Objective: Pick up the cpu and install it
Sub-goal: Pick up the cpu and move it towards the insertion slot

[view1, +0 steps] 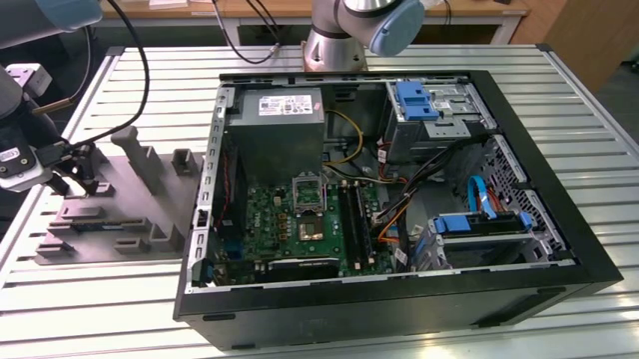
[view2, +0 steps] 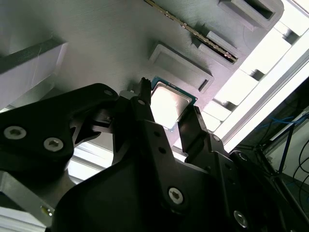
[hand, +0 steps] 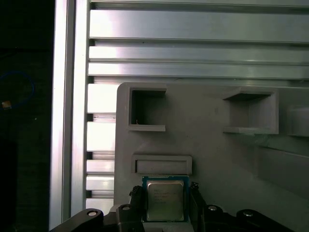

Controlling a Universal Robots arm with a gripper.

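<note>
A robotics lab is indicated by a ribbed aluminium surface (view1: 90, 307) on which an opened black desktop computer case (view1: 399, 310) and a grey plastic fixture block (view1: 150, 187) are laid

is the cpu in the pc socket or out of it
Out: the cpu lies flat on the grey holder, outside the computer case, right at the tool.

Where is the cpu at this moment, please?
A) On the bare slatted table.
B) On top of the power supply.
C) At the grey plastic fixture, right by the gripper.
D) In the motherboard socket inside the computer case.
C: in the first wrist view the cpu is at the grey plastic fixture, right at the gripper.
</note>
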